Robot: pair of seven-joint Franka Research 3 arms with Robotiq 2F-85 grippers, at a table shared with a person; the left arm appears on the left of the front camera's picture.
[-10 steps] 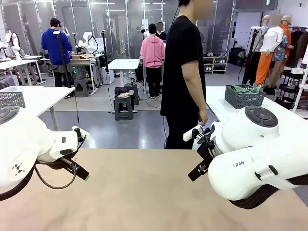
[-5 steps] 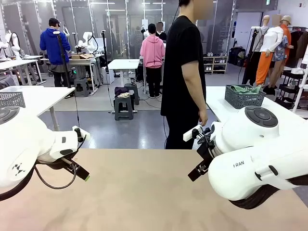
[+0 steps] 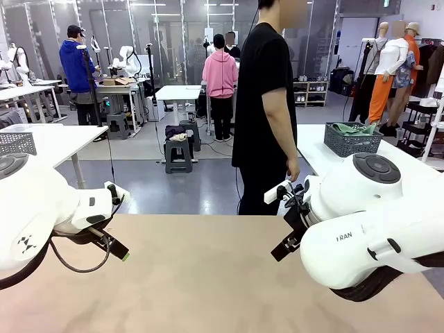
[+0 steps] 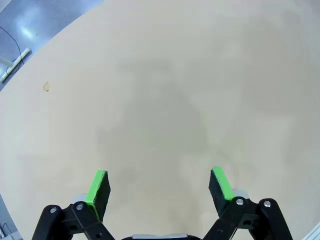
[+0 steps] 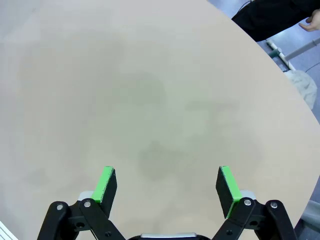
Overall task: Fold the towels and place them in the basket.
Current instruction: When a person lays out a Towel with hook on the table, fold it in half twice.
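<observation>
Progress: by the look of it nothing is folded yet, tan table (image 3: 208, 277) bare under both arms | left gripper (image 4: 160, 182): spread wide, empty | right gripper (image 5: 167, 182): likewise | basket (image 3: 350, 147): on white side table (image 3: 312, 149) far right, green cloth (image 3: 354, 127) bunched inside | person (image 3: 267, 104): standing by far edge

A dark grey mesh basket (image 3: 351, 144) sits on a white side table (image 3: 316, 157), with a green towel (image 3: 354, 128) bunched inside.

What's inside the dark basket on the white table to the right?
A crumpled green cloth pokes above the basket rim. Anything beneath it is hidden by the walls.
</observation>
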